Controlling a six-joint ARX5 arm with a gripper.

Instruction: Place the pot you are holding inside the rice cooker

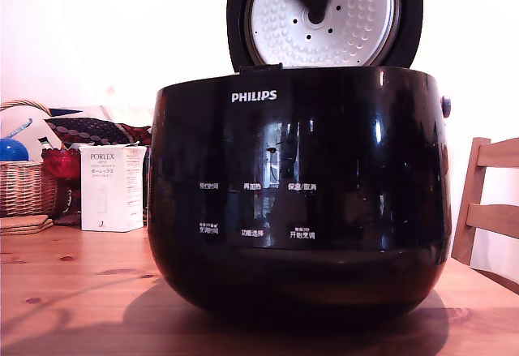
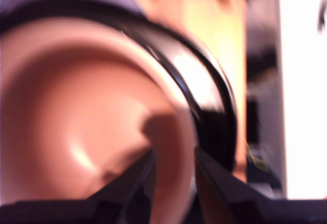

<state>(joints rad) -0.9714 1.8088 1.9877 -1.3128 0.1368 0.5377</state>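
We count one rice cooker (image 1: 300, 202), glossy black and marked PHILIPS, standing on the wooden table (image 1: 73, 299) with its single lid (image 1: 324, 15) raised upright above the body. In the wrist view, one pot (image 2: 87, 117) shows its smooth rounded inside, reddish in this blurred picture, sitting within the cooker's dark glossy rim. The one gripper (image 2: 173, 175) has its two dark fingers (image 2: 217, 188) straddling the pot's wall, one inside and one outside, standing open around it. To the exterior view's left of the cooker stand one white carton (image 1: 112, 187) and one wicker basket (image 1: 24, 186); to its right, one wooden chair (image 1: 491, 206).
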